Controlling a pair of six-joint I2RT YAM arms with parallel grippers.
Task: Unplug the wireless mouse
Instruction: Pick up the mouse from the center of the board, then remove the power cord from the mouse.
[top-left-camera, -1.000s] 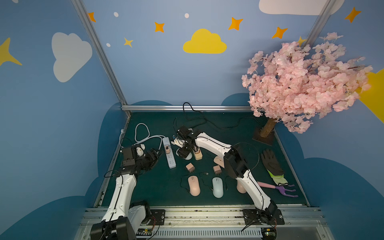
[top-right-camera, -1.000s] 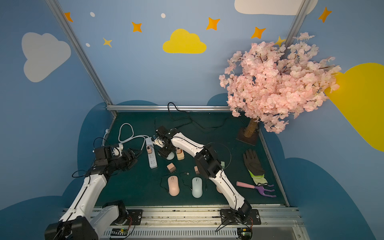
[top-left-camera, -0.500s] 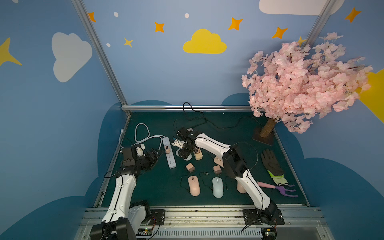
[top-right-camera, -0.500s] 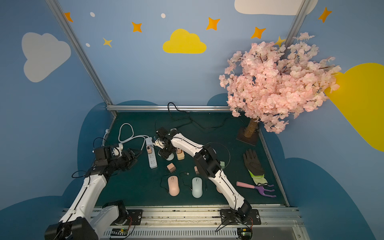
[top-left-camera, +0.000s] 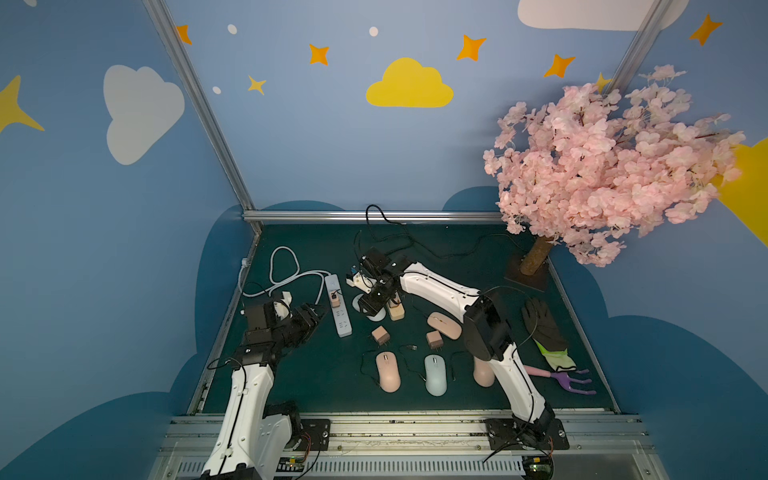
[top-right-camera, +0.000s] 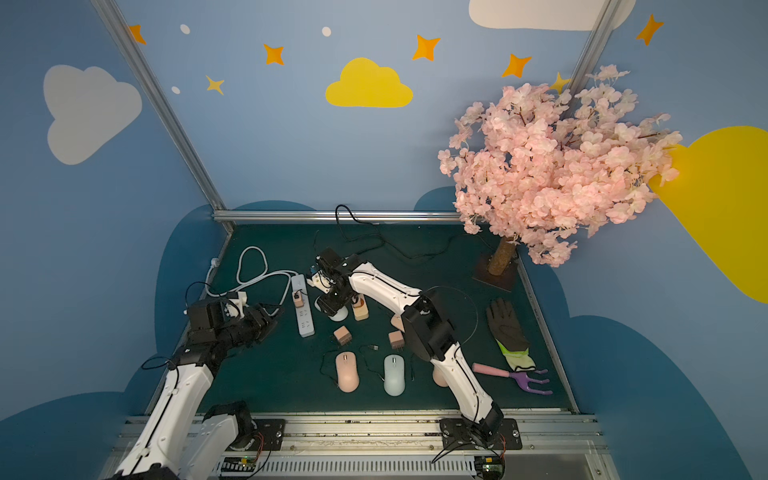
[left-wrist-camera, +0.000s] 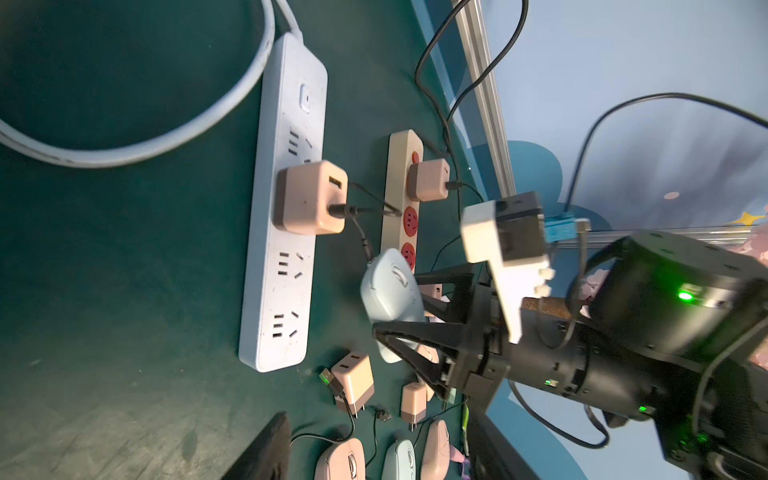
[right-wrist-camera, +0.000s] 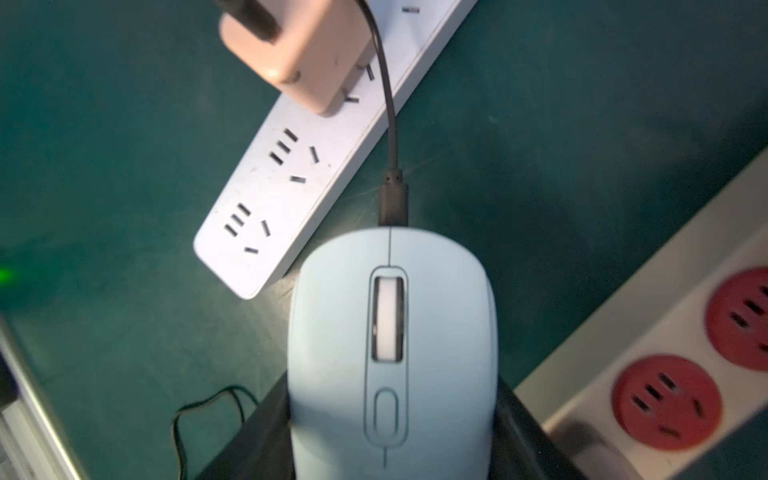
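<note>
A pale blue wireless mouse (right-wrist-camera: 390, 353) sits between the black fingers of my right gripper (right-wrist-camera: 390, 415), which is shut on its sides. In both top views that gripper (top-left-camera: 376, 297) (top-right-camera: 332, 301) covers most of the mouse (top-left-camera: 376, 316). A black cable plug (right-wrist-camera: 392, 203) is seated in the mouse's nose. The cable runs to a pink charger (left-wrist-camera: 309, 197) plugged into the white power strip (left-wrist-camera: 282, 291). My left gripper (top-left-camera: 311, 316) hovers left of the strip, open, with nothing between its fingers (left-wrist-camera: 266, 449).
A cream strip with red sockets (left-wrist-camera: 405, 199) lies just right of the mouse and carries another pink charger. Nearer the front lie loose pink chargers (top-left-camera: 380, 334), a pink mouse (top-left-camera: 387, 371) and a blue mouse (top-left-camera: 435, 374). A glove (top-left-camera: 542, 324), a rake (top-left-camera: 561, 376) and a blossom tree (top-left-camera: 602, 166) are at the right.
My right gripper's jaws have closed in on the blue mouse. The left gripper's jaws have narrowed a little. The right gripper has risen a little; the left arm has hardly moved.
</note>
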